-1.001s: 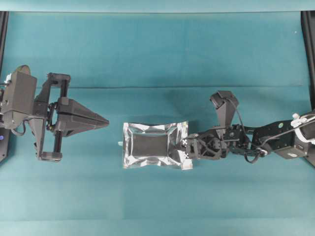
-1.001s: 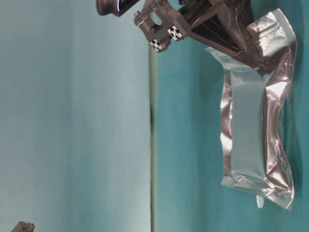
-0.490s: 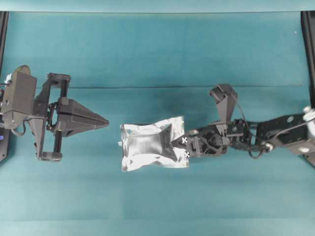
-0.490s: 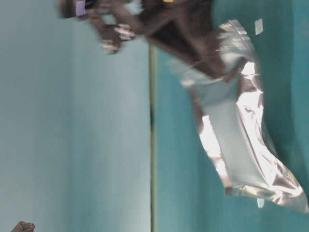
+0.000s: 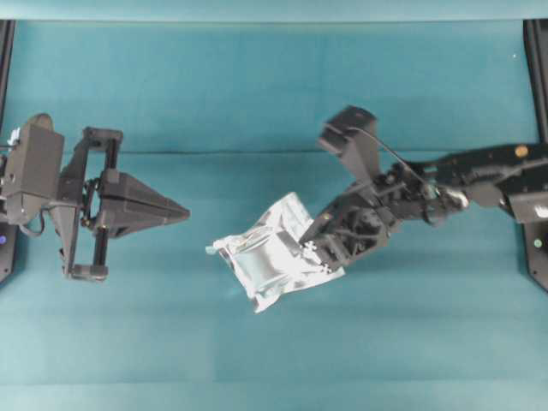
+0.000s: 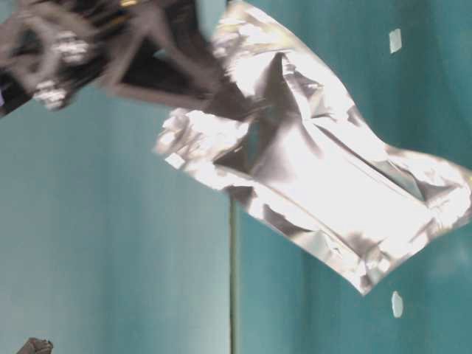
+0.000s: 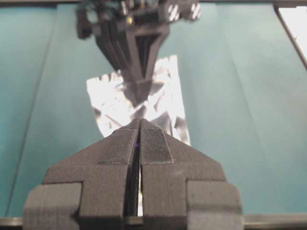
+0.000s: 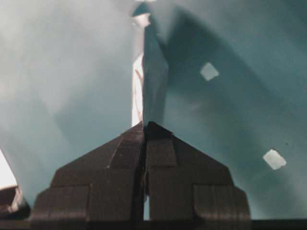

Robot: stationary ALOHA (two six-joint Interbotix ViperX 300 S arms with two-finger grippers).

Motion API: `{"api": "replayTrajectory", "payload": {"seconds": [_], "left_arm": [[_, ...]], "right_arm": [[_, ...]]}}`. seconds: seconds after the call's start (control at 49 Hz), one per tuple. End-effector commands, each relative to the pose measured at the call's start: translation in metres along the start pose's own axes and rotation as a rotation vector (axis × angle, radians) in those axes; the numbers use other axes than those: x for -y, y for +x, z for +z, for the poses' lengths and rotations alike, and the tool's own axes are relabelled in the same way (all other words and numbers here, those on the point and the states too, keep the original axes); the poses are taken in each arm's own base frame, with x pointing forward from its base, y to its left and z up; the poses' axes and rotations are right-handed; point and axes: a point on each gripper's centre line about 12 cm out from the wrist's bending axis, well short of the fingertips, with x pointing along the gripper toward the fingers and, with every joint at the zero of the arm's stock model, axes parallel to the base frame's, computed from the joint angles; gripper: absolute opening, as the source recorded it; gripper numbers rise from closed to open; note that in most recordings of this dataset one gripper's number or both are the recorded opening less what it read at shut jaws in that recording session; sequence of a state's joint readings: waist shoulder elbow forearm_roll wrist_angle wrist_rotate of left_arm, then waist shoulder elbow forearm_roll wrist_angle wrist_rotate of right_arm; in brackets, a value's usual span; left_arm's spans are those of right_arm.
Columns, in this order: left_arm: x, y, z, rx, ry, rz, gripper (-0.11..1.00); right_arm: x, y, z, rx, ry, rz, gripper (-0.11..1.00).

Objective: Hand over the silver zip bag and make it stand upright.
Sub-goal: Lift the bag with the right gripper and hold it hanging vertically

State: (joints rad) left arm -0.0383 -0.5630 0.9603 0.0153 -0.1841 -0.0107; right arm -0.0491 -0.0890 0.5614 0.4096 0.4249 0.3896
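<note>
Bag [image 5: 272, 259] hangs tilted, one end clamped in the right gripper [image 5: 310, 249]. Left gripper [image 5: 180, 211], jaws together, points at it, well apart. White scraps [image 6: 396, 303] dot the cloth [image 5: 257, 94].

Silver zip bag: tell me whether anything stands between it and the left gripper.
Nothing visible does. The silver zip bag, pinched by the right gripper, faces the shut left gripper across bare teal cloth.
</note>
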Motion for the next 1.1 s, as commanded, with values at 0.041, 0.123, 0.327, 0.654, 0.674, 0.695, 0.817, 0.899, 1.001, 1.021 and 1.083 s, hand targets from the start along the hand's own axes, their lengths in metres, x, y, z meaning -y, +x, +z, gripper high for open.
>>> {"api": "replayTrajectory", "payload": {"seconds": [0.041, 0.123, 0.327, 0.654, 0.674, 0.695, 0.817, 0.899, 1.001, 1.021, 1.083], "left_arm": [[0.001, 0.0, 0.003, 0.008, -0.001, -0.005, -0.06], [0.003, -0.001, 0.001, -0.006, -0.001, -0.009, -0.06], [0.003, -0.004, -0.003, -0.026, -0.001, -0.01, -0.06], [0.003, -0.011, -0.003, -0.014, -0.001, -0.01, -0.06], [0.003, -0.011, -0.003, -0.014, -0.001, -0.01, -0.06], [0.003, -0.011, -0.003, -0.014, -0.001, -0.01, -0.06], [0.003, -0.013, -0.003, -0.012, -0.001, -0.01, -0.06], [0.003, -0.013, -0.004, -0.015, -0.001, -0.01, -0.06], [0.003, -0.012, -0.005, -0.017, -0.001, -0.01, -0.06], [0.003, -0.012, -0.004, -0.015, -0.001, -0.01, -0.06], [0.002, -0.012, -0.004, -0.015, -0.001, -0.009, -0.06]], "right_arm": [[-0.025, -0.018, 0.022, -0.002, -0.094, 0.018, 0.01], [-0.032, -0.022, 0.028, -0.029, -0.139, -0.004, 0.01], [-0.041, -0.025, 0.037, -0.157, -0.227, -0.102, 0.01], [-0.05, -0.021, 0.051, -0.309, -0.415, -0.195, 0.01], [-0.052, -0.021, 0.053, -0.31, -0.426, -0.194, 0.01], [-0.052, -0.021, 0.053, -0.314, -0.435, -0.194, 0.01], [-0.056, -0.02, 0.06, -0.321, -0.515, -0.203, 0.01], [-0.056, -0.018, 0.063, -0.333, -0.577, -0.211, 0.01], [-0.055, -0.015, 0.063, -0.368, -0.631, -0.221, 0.01], [-0.054, -0.014, 0.063, -0.375, -0.64, -0.222, 0.01], [-0.054, -0.012, 0.063, -0.387, -0.66, -0.224, 0.01]]}}
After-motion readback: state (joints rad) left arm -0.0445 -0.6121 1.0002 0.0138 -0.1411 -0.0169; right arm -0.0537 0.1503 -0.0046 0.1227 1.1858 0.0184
